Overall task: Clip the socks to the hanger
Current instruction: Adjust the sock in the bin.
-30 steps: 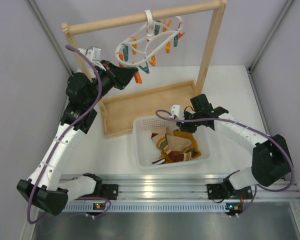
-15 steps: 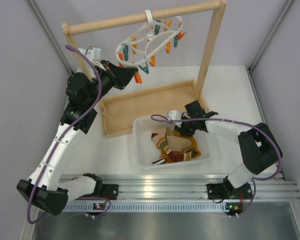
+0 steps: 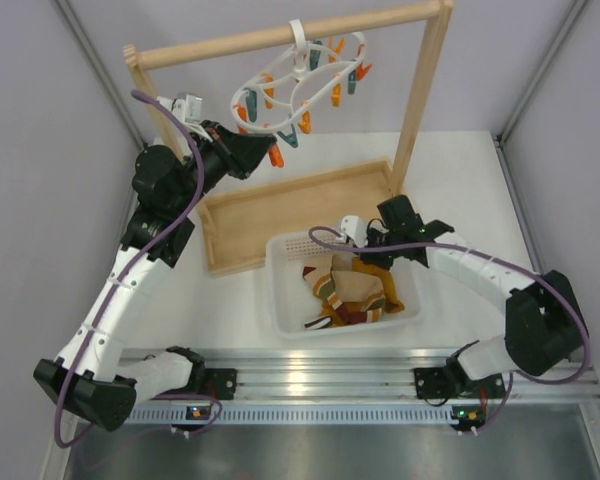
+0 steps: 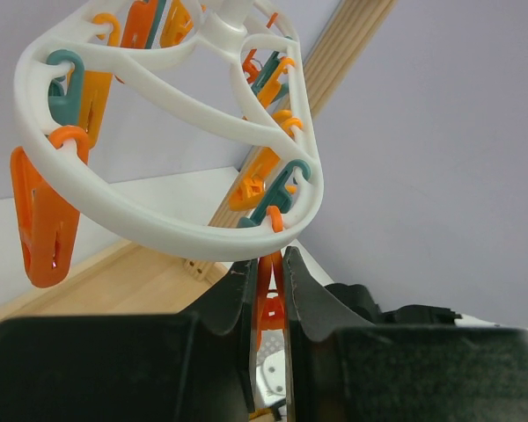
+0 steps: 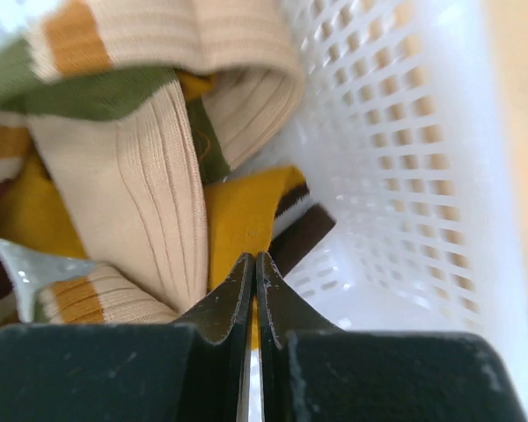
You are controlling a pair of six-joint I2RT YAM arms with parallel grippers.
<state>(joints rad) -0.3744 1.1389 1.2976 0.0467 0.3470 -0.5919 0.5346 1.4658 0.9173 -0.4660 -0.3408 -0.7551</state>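
Note:
The white oval hanger (image 3: 263, 76) hangs by its hook from the wooden rail, with orange and teal pegs dangling round it. My left gripper (image 3: 267, 153) reaches up under its near rim (image 4: 158, 230) and is shut on an orange peg (image 4: 266, 294), squeezing it. The socks (image 3: 352, 293) lie heaped in a white basket (image 3: 278, 290): mustard-yellow, cream and striped ones. My right gripper (image 3: 371, 256) is down at the basket's far right corner. Its jaws (image 5: 253, 264) are shut on a fold of a mustard-yellow sock (image 5: 238, 215) with a dark-and-white cuff.
A tall wooden rail frame (image 3: 280, 37) spans the back, its right post (image 3: 420, 95) near my right arm. A shallow wooden tray (image 3: 270, 215) lies between frame and basket. The perforated basket wall (image 5: 405, 167) is just right of my right fingers.
My right gripper has closed on the yellow sock, and its arm has swung its elbow in and back out. The left arm has stayed still on the peg.

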